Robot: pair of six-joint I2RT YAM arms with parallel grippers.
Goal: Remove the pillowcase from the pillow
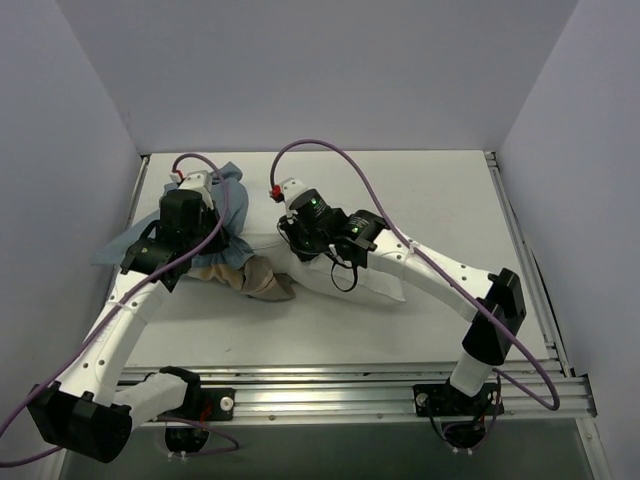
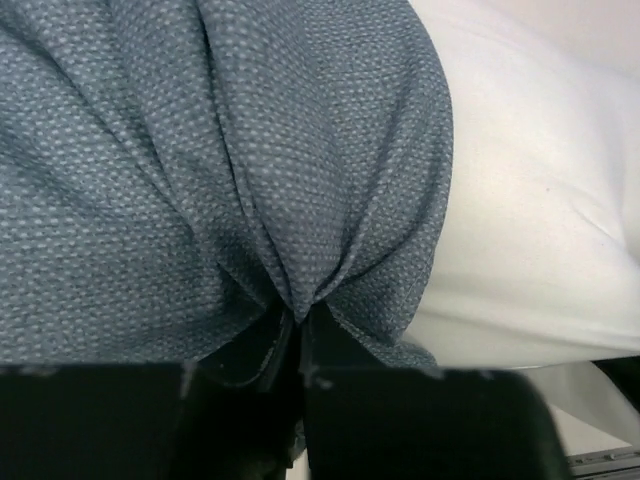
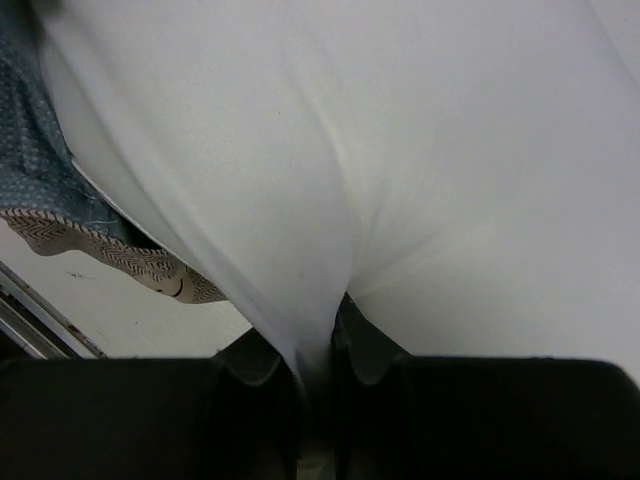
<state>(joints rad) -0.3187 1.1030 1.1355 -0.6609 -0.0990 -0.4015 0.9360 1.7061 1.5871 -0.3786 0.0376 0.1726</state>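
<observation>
The blue pillowcase [image 1: 228,215] lies bunched at the table's left, a tan striped part [image 1: 262,280] hanging toward the front. My left gripper [image 1: 195,215] is shut on a fold of it; in the left wrist view the dusty blue cloth [image 2: 220,170] gathers between the black fingers [image 2: 255,350]. The white pillow [image 1: 385,285] lies in the middle, mostly under my right arm. My right gripper [image 1: 300,225] is shut on a pinch of the pillow [image 3: 400,170], whose fabric runs down between its fingers [image 3: 365,345]. The pillow also shows in the left wrist view [image 2: 530,220].
The table [image 1: 430,190] is white, with grey walls close behind and on both sides. A metal rail [image 1: 350,385] runs along the near edge by the arm bases. The pillowcase's tan striped hem shows in the right wrist view [image 3: 120,255] over the table.
</observation>
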